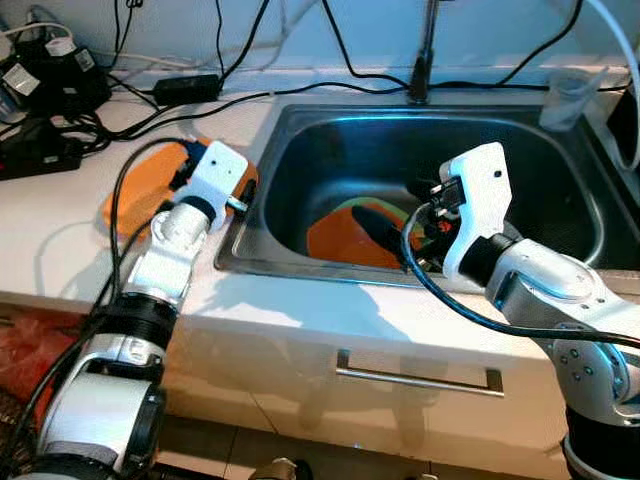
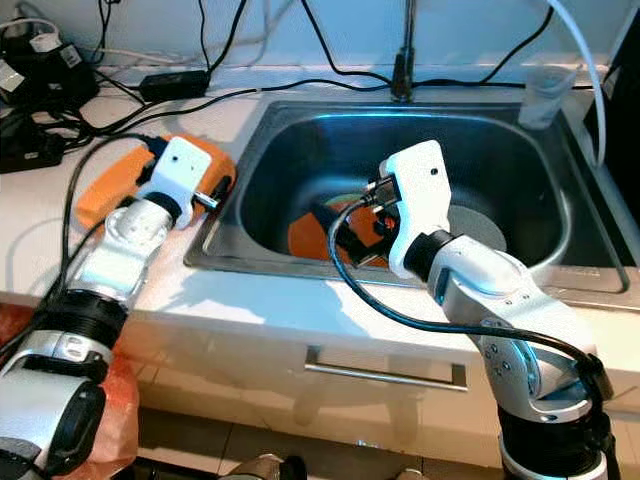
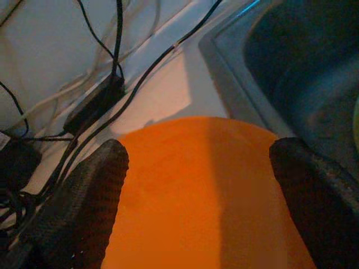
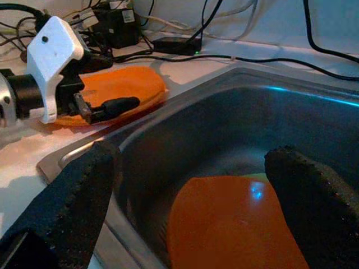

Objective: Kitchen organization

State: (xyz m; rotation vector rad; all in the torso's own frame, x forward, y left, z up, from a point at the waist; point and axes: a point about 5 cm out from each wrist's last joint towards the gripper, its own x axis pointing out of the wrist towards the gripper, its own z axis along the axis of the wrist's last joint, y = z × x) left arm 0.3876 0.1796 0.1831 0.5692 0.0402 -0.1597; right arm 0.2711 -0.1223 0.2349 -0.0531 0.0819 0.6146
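Left claw point(image 3: 196, 196) sits low over the orange plate point(image 3: 207, 190) on the white worktop point(image 1: 60, 210) just beside the sink's left rim, fingers point(image 3: 84, 202) spread wide on either side of it, not clamped. Right claw point(image 4: 185, 190) is over the steel sink point(image 1: 560, 180), fingers point(image 4: 61, 207) also apart, above a second orange plate point(image 4: 230, 224) lying in the basin with a yellow-green edge showing under it. Black cables point(image 1: 160, 90) and power adapters clutter the back of the worktop.

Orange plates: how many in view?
2. One plate lies on the counter left of the sink, under the left gripper. The other plate is inside the sink, below the right gripper. More may be hidden beneath it.
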